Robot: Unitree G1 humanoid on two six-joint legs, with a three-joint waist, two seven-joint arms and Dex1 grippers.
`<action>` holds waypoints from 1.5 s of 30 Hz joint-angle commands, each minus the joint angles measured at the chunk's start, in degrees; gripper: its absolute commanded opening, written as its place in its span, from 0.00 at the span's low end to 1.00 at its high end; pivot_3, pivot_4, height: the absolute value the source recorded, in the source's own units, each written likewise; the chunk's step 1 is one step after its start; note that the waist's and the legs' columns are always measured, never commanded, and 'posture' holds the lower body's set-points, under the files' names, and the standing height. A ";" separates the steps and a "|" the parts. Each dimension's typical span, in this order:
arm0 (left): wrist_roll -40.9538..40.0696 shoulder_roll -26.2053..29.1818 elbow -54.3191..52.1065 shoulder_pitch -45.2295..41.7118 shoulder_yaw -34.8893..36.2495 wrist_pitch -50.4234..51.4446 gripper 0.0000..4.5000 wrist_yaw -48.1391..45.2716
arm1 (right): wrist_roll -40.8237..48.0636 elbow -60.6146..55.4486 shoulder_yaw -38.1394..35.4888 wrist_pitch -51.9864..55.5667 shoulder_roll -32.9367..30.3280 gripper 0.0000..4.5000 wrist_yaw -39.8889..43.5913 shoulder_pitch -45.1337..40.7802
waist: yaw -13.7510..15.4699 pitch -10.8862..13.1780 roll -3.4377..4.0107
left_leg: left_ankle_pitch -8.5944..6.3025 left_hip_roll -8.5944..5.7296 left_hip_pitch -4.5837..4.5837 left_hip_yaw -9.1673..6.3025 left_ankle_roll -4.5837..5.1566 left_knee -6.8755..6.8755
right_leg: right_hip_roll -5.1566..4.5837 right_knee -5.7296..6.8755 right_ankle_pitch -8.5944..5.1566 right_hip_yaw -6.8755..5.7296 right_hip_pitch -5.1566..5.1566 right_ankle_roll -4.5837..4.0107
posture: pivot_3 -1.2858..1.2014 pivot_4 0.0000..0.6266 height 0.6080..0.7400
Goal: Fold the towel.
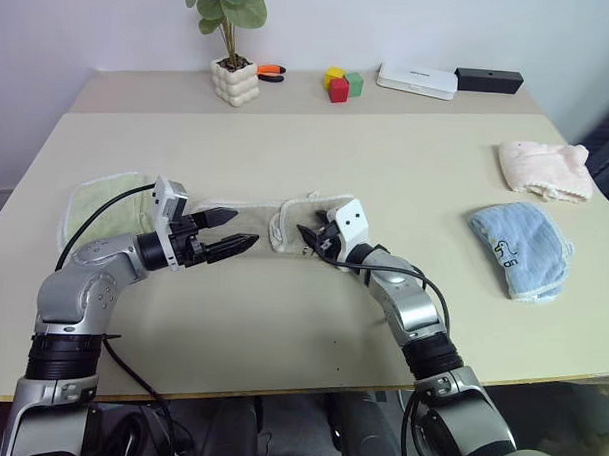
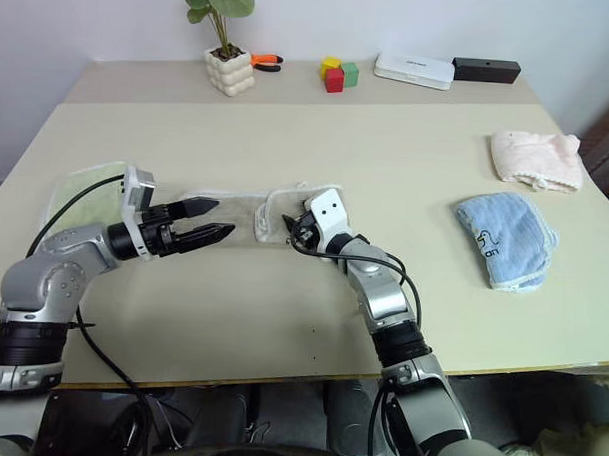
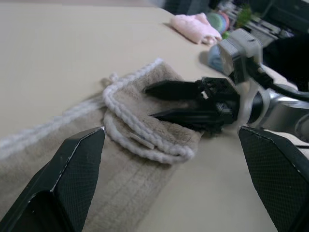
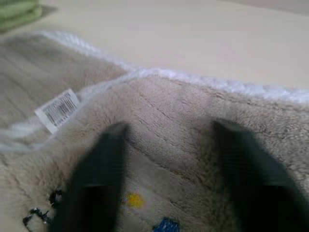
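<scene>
1. table (image 1: pixel 287 157): pale cream top, carrying every item below.
2. towel (image 1: pixel 247 214): beige-tan terry strip lying flat across the near-middle of the table; white corded edging; its right end is doubled back over itself, showing a small white barcode tag (image 4: pixel 58 109) and small coloured stitching.
3. light green towel (image 1: pixel 103 213): flat, just beyond the towel's left end.
4. blue cloth (image 1: pixel 522 248): bunched, well to the right of the towel.
5. pale pink cloth (image 1: pixel 545 168): bunched, right of the towel and farther back than the blue cloth.
6. left gripper (image 1: pixel 231 233): hovering over the towel's left part, pointing at its folded end, fingers spread wide, nothing between them.
7. right gripper (image 1: pixel 311 238): low at the towel's folded end, fingers parted, their tips over the terry pile; whether they pinch the cloth cannot be told.
8. potted plant (image 1: pixel 233 65): far behind the towel, at the back of the table.
9. coloured blocks (image 1: pixel 342 84): right of the plant, far behind the towel.
</scene>
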 commanded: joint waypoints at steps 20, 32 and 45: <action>-34.40 -26.95 -21.97 13.05 17.11 18.83 1.00 60.50 | 23.50 -24.05 -13.23 11.65 -27.66 0.99 29.76 2.15 | 1.43 0.07 -0.04 | -0.01 -0.03 -0.01 0.01 -0.01 0.12 | -0.01 -0.09 0.01 0.03 0.08 0.02 | 0.52 0.24 1.00; -52.99 -24.93 -23.34 20.36 15.08 10.51 1.00 76.92 | 21.06 -23.51 -11.99 9.73 -27.39 0.99 27.95 4.94 | 1.61 0.07 -0.03 | 0.00 -0.05 -0.02 0.04 -0.03 0.11 | -0.02 -0.16 -0.01 0.06 0.09 -0.01 | 0.52 0.24 1.00; -53.10 -23.02 0.71 8.32 14.08 4.94 0.88 81.26 | 19.49 -21.10 -12.54 8.66 -27.37 1.00 26.11 2.56 | 2.31 -0.14 0.25 | 0.01 -0.08 0.07 0.04 -0.05 0.12 | -0.03 -0.20 -0.09 0.05 0.22 -0.16 | 0.52 0.24 1.00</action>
